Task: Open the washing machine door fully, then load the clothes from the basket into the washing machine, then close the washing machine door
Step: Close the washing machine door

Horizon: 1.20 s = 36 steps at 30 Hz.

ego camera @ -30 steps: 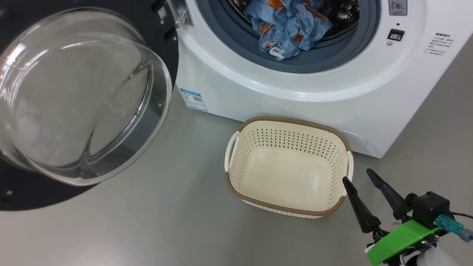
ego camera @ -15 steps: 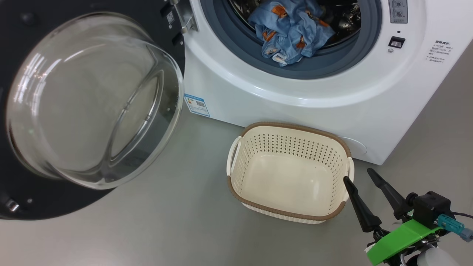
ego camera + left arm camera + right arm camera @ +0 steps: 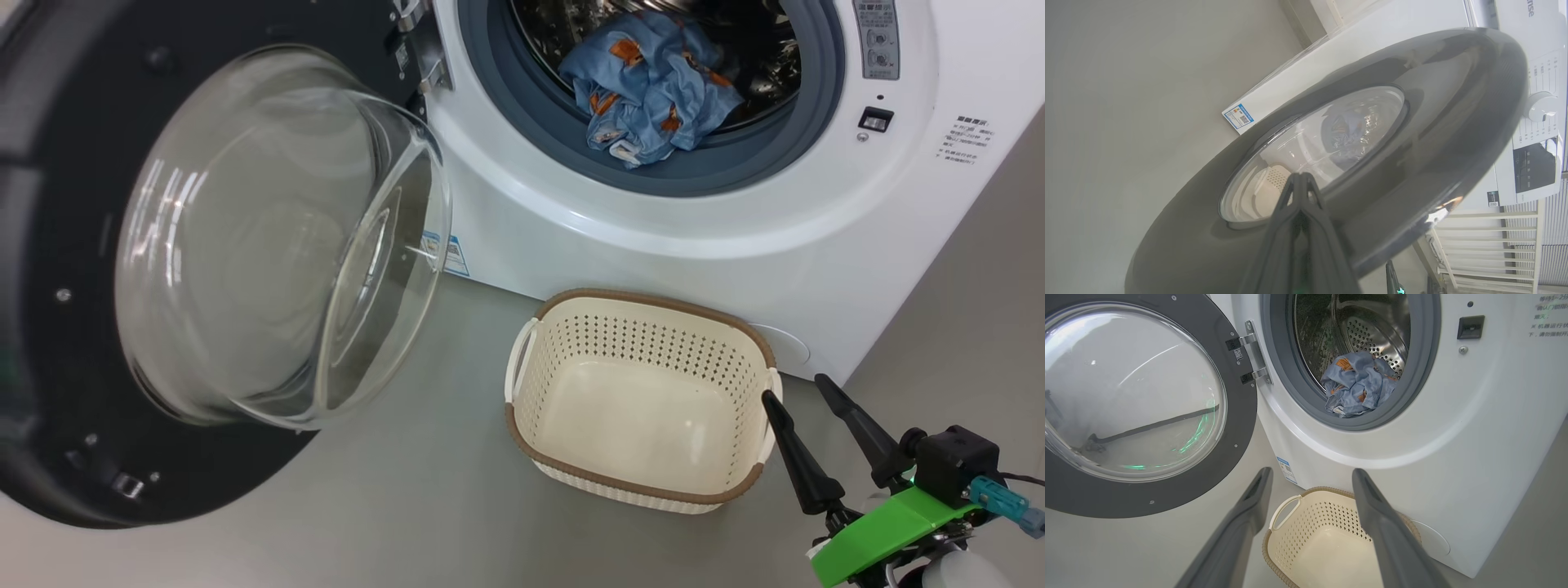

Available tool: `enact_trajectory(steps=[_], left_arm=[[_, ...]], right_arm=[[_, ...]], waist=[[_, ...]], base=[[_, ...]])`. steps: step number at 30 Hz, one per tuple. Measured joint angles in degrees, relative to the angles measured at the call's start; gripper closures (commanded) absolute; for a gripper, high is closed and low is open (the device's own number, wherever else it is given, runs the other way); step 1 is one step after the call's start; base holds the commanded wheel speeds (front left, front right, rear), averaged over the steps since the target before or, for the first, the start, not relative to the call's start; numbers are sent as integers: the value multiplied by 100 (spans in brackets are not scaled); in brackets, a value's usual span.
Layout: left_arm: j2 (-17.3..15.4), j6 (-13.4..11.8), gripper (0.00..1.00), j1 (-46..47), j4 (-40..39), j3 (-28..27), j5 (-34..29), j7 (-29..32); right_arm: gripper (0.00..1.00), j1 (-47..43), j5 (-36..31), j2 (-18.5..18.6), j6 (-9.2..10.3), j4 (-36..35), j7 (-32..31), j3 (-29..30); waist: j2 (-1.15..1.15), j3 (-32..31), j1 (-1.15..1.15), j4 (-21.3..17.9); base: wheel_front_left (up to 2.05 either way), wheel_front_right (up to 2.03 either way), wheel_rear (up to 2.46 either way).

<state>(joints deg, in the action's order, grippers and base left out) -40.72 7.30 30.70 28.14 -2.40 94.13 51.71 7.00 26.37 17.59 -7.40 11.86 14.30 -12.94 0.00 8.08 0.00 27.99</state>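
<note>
The washing machine (image 3: 694, 245) stands with its drum open, and the blue, orange-printed clothes (image 3: 649, 90) lie inside on the grey ring; they are also in the right wrist view (image 3: 1357, 384). Its washing machine door (image 3: 49, 204) hangs partly open at the left, glass bowl facing the opening. My left gripper (image 3: 1299, 179) is shut, its tips against the door's (image 3: 1453, 122) outer face. The basket (image 3: 653, 300) sits empty on the floor before the machine. My right gripper (image 3: 793, 389) is open beside the basket's right handle, holding nothing; in the right wrist view (image 3: 1311, 471) it is above the basket (image 3: 1314, 535).
Grey floor (image 3: 424, 506) surrounds the basket. A blue label (image 3: 447, 253) on the machine's lower front is partly behind the glass bowl. In the left wrist view the machine's control knob (image 3: 1541, 106) and a white slatted rack (image 3: 1494, 245) lie beyond the door.
The door has swung toward the machine's opening, its bowl now covering part of the blue label. The head camera has shifted too. The right gripper stays open by the basket.
</note>
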Motion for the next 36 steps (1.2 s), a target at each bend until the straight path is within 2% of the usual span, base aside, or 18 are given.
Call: enact_trajectory(steps=[6,23,36], left_arm=[[58,0,100,-226,-559,-8,2,313],[531,1,100,-578,-1939,3,158,1187],[1131,1,100,-671,-2590,168,142,1570]], right_arm=[[0,-25,0,-37,0,-5,1,27],[0,-245,0,-162,0,-44,0,194],[0,-372,0,-305,0,-113,0,290]], waist=[[0,-71,0,-8],[0,-273,0,-295],[0,-413,0,-796]], base=[[0,0,0],[0,0,0],[0,0,0]])
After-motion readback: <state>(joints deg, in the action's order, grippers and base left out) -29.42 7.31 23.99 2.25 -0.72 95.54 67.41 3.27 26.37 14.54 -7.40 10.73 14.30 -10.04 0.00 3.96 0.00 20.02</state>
